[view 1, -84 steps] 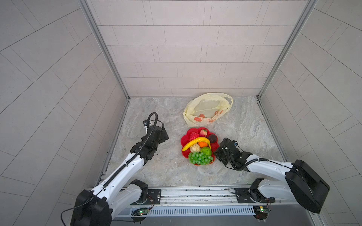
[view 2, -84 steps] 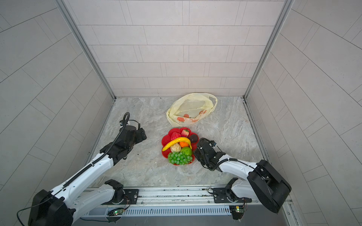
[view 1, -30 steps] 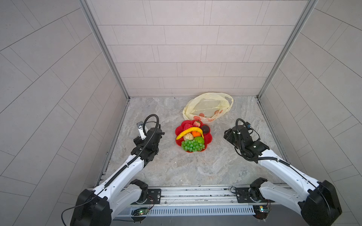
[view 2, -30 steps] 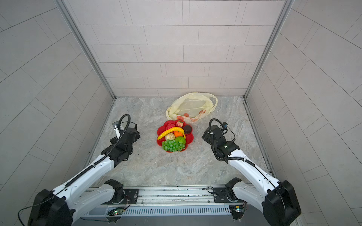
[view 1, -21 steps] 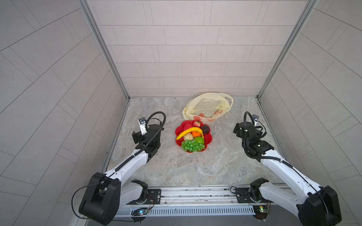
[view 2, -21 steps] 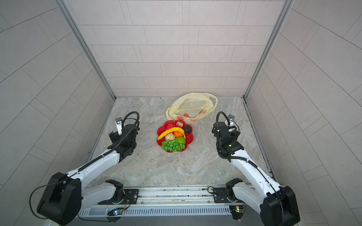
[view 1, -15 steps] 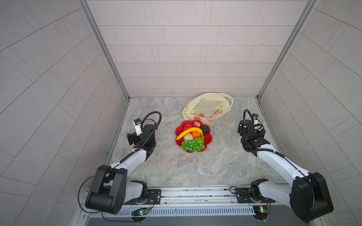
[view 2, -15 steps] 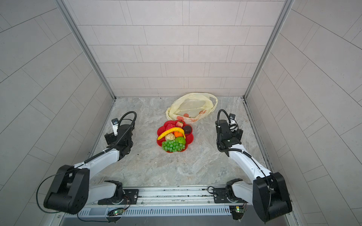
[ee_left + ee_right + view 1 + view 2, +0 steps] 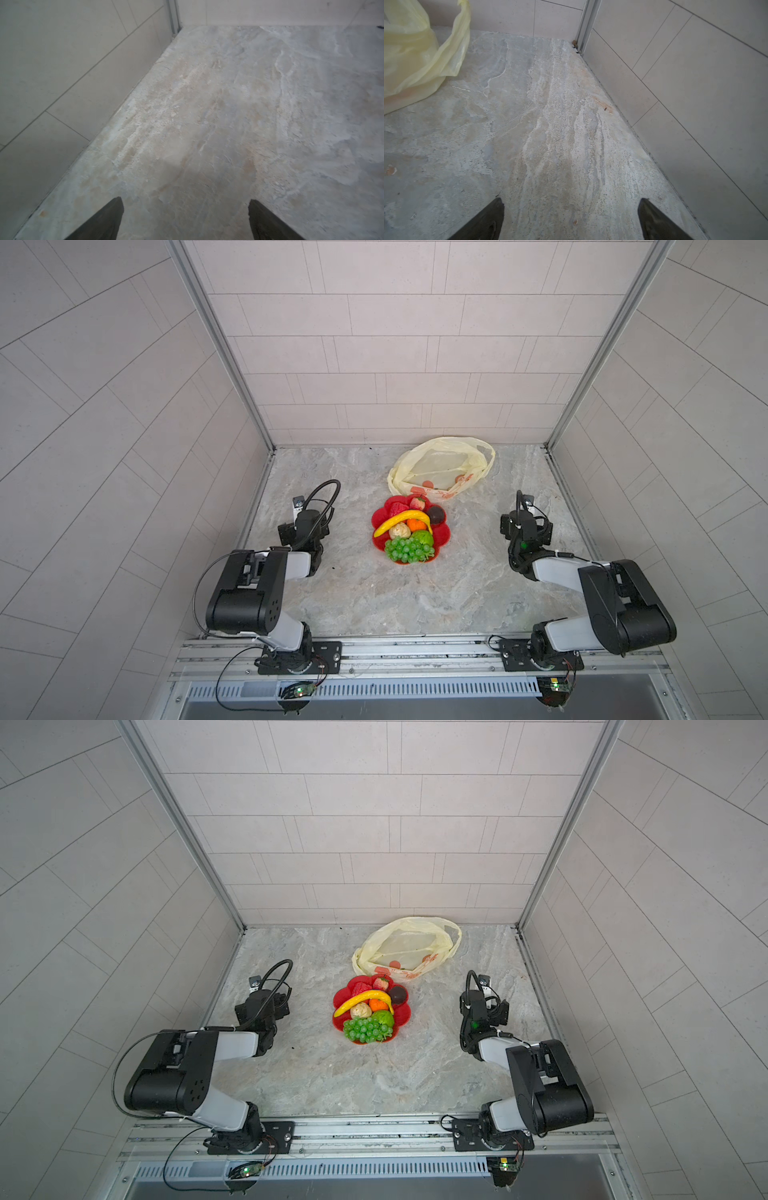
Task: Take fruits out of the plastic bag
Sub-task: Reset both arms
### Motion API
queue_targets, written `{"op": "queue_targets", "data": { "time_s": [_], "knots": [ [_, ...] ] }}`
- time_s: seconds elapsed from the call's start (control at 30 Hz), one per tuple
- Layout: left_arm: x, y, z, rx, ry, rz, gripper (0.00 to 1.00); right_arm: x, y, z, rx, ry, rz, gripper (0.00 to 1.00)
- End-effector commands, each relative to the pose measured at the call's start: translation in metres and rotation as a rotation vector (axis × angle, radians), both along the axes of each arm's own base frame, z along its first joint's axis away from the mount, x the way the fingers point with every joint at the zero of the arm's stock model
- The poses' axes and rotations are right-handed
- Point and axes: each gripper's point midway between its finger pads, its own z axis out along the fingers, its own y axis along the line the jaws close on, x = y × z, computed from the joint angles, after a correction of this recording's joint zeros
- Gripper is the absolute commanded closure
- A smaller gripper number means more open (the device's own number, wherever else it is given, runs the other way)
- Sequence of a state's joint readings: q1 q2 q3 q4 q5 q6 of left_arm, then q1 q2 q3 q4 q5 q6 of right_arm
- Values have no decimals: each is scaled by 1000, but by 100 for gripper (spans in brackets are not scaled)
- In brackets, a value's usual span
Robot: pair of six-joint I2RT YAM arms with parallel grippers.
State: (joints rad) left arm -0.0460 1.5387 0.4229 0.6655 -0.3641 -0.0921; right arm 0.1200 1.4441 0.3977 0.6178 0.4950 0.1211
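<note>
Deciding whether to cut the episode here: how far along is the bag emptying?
Done: fruits heaped in the red dish; plastic bag stands open, only prints showing. In hand: nothing; left gripper and right gripper open over the table. Left: apparently nothing.

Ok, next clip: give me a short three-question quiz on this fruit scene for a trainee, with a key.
1. True or false: the banana lies inside the plastic bag.
2. The right gripper is: A) shut on the plastic bag, B) open and empty, C) shut on the banana.
3. Which lies nearer the back wall, the red dish or the plastic bag?
Key: 1 false, the banana lies on the red dish. 2 B. 3 the plastic bag.
</note>
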Motion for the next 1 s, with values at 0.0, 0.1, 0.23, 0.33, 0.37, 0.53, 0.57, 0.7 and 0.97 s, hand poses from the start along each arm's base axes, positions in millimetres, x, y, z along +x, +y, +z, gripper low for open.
{"op": "queue_targets", "data": {
  "time_s": [0.0, 0.1, 0.23, 0.33, 0.37, 0.53, 0.57, 0.7, 0.97],
  "knots": [
    [16, -11, 20, -23, -77, -73, 0, 23, 19, 8, 0, -79, 127, 1],
    [16, -10, 19, -22, -75, -71, 0, 24, 22, 6, 19, -69, 166, 1],
    [16, -11, 19, -24, -77, -71, 0, 28, 24, 4, 35, -50, 178, 1],
    [15, -10, 21, -22, -81, -72, 0, 29, 21, 2, 48, -40, 179, 1],
    [16, -11, 21, -22, -83, -72, 0, 29, 21, 3, 48, -43, 178, 1],
    [16, -12, 21, -22, -84, -77, 0, 29, 22, 3, 48, -42, 181, 1],
    [16, -12, 21, -22, -85, -76, 0, 29, 21, 3, 48, -44, 180, 1],
    [16, -12, 21, -21, -84, -77, 0, 29, 21, 3, 48, -42, 180, 1],
    [16, -12, 21, -21, -82, -77, 0, 31, 21, 0, 59, -31, 182, 1]
  ]
}}
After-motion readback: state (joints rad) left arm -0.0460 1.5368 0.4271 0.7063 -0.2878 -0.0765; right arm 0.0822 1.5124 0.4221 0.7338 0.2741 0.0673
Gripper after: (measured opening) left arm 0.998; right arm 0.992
